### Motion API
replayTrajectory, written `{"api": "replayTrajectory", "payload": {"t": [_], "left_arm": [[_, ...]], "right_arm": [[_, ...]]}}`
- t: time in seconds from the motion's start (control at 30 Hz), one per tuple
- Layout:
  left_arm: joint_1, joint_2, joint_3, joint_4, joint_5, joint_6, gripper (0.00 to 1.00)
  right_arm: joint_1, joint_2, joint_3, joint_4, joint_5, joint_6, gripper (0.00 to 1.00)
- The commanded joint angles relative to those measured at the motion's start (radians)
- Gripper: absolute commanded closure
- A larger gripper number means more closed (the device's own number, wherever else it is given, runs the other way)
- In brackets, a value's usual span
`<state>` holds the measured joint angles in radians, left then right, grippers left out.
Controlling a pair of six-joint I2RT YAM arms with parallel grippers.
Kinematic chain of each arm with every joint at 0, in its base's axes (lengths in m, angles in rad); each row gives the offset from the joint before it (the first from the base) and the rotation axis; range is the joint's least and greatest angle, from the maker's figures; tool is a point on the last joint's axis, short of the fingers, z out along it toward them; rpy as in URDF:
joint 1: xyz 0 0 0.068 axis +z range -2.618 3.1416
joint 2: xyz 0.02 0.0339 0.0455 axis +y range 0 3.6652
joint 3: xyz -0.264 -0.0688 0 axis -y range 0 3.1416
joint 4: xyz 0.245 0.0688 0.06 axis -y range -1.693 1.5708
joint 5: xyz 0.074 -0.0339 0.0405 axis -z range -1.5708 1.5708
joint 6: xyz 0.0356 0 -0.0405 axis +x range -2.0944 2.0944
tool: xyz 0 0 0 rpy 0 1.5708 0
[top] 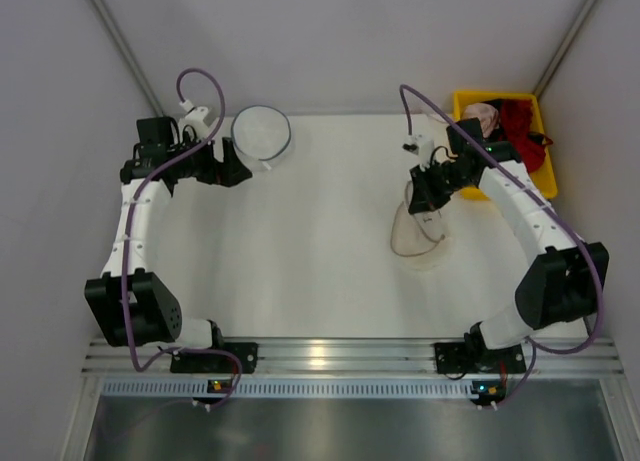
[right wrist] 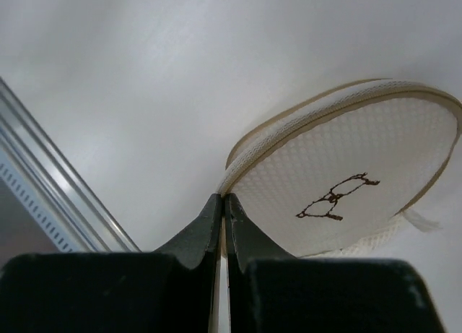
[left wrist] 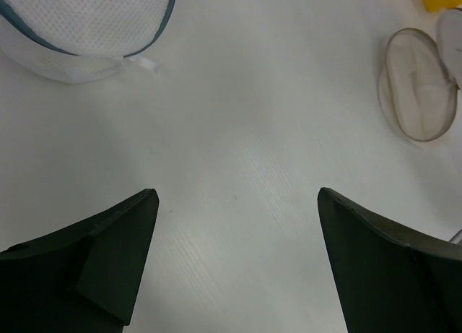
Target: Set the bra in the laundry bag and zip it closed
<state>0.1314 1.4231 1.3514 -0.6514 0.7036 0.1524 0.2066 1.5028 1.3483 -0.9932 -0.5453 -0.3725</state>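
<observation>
Left end effector [left wrist: 237, 193]: fingers wide apart with nothing between them; far left of the yellow bin [top: 495, 94], across the surface [top: 320, 251].
Dark-rimmed mesh bag [top: 262, 133]: far left of the bin, just beside the left end effector. It is not the task's bag.
Laundry bag [top: 413, 231]: left of the bin and nearer the arm bases, apart from the bin.
Laundry bag axis: it appears tipped up on its edge. From overhead, the long axis runs from the far side to the near side. The marked face is turned toward the right wrist camera. Where the zip slider sits cannot be told.
Right end effector [right wrist: 223, 198]: fingers together, clamped on the laundry bag's pale rim, just left of the bin.
Bra [top: 520, 131]: inside the bin, heaped beside a pink bra [top: 482, 114].
Bra axis: bunched up, so neither a clear long axis nor the way the cups point can be told.
Risk, grip: the pinch takes only a thin strip of rim, so the bag could slip free or fold when moved.
Risk, pick: the thin straps could snag the pink bra and drag it out too.
Risk, loading: if the mouth is not held open, the bra would likely catch on the rim.
</observation>
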Motion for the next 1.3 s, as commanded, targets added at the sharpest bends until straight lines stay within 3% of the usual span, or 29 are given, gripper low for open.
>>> {"api": "replayTrajectory", "payload": {"t": [0.0,0.23,0.33,0.5,0.67,0.9,1.03,1.07,1.17,1.27], "left_arm": [[0.001,-0.05,-0.049,0.021,0.077,-0.037,0.03],[-0.078,-0.088,-0.168,0.021,0.077,-0.115,0.14],[-0.125,-0.104,-0.248,0.042,0.044,-0.203,0.2],[-0.228,-0.11,-0.383,0.146,0.016,-0.368,0.27],[-0.348,-0.073,-0.452,0.266,-0.042,-0.522,0.27],[-0.478,0.135,-0.468,0.443,-0.038,-0.737,0.33],[-0.509,0.206,-0.482,0.533,-0.033,-0.845,0.44],[-0.515,0.218,-0.482,0.555,-0.027,-0.861,0.53],[-0.538,0.279,-0.469,0.622,-0.003,-0.912,0.63],[-0.55,0.319,-0.448,0.633,-0.004,-0.933,0.62]], "right_arm": [[0.056,0.054,0.124,0.013,-0.194,0.043,1.0],[0.106,0.128,0.215,0.146,-0.429,0.135,1.0],[0.109,0.14,0.197,0.307,-0.554,0.265,1.0],[0.106,0.137,0.056,0.593,-0.565,0.552,1.0],[0.1,0.168,0.048,0.628,-0.544,0.593,1.0],[0.1,0.18,0.071,0.653,-0.545,0.639,1.0],[0.1,0.175,0.069,0.656,-0.55,0.649,1.0],[0.1,0.177,0.068,0.659,-0.55,0.652,1.0],[0.097,0.175,0.06,0.666,-0.555,0.661,1.0],[0.094,0.177,0.058,0.677,-0.564,0.675,1.0]]}}
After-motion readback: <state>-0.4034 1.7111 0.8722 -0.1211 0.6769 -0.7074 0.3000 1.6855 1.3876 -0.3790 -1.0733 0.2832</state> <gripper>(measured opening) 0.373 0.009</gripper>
